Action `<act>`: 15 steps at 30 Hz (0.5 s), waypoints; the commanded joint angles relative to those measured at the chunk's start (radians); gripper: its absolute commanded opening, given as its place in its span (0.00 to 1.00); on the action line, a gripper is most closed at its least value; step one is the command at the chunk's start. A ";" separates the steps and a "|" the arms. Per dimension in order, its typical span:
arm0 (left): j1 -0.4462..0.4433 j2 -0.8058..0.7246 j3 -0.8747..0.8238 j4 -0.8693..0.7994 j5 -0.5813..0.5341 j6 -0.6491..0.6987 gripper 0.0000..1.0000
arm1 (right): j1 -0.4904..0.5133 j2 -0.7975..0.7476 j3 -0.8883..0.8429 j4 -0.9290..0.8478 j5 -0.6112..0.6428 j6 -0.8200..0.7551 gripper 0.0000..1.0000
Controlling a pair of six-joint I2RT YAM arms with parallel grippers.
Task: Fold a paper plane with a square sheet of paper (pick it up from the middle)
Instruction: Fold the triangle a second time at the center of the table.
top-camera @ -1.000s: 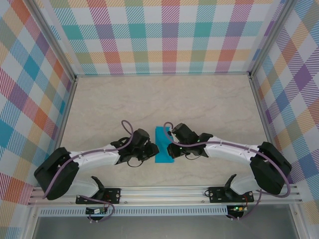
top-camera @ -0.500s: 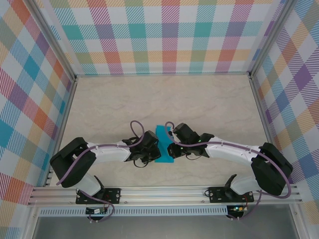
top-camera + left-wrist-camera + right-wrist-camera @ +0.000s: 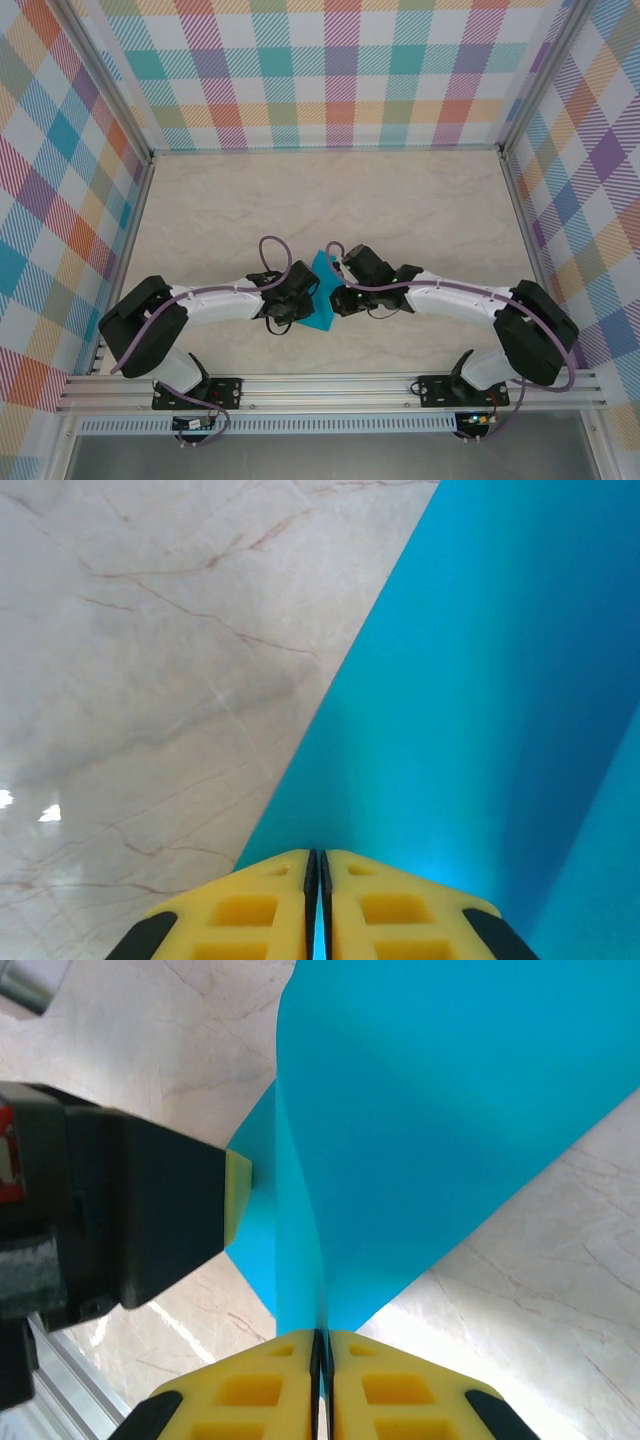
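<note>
1. Top external: finds the paper (image 3: 322, 291) near the front middle of the table (image 3: 400, 200), tilted, with one corner pointing away from the arm bases.
2. Puts the left gripper (image 3: 303, 300) at the paper's left edge and the right gripper (image 3: 340, 294) at its right edge, both arms reaching inward, the grippers close together.
3. Left wrist: shows the left gripper (image 3: 317, 855) with yellow jaws pressed together, only a hairline slit between them, the teal paper (image 3: 460, 730) running into that slit, so clamped on it.
4. Shows marbled table (image 3: 150, 680) to the left of the paper's straight slanting edge.
5. Right wrist: shows the right gripper (image 3: 321, 1335) likewise squeezed tight, gripping a thin edge of the paper (image 3: 430, 1110), which fans out wide above the jaws.
6. Catches the left gripper (image 3: 238, 1195) touching the paper's far left point.
7. Cannot tell whether any part of the paper touches the table (image 3: 580, 1260).
</note>
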 commanded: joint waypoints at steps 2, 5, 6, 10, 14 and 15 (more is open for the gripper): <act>-0.009 -0.013 0.020 -0.075 -0.033 0.035 0.13 | -0.008 0.048 0.061 -0.005 0.016 -0.014 0.12; -0.008 -0.015 0.017 -0.064 -0.030 0.032 0.13 | -0.016 0.086 0.080 -0.010 0.000 -0.032 0.13; -0.008 -0.013 0.018 -0.064 -0.028 0.033 0.13 | -0.015 0.099 0.086 -0.014 0.000 -0.037 0.13; -0.008 -0.012 0.010 -0.047 -0.025 0.028 0.13 | -0.017 0.142 0.101 -0.033 -0.001 -0.043 0.13; -0.008 -0.016 0.004 -0.045 -0.026 0.028 0.13 | -0.019 0.172 0.107 -0.032 -0.001 -0.046 0.13; -0.008 -0.017 0.000 -0.042 -0.027 0.027 0.13 | -0.019 0.179 0.110 -0.029 -0.005 -0.046 0.13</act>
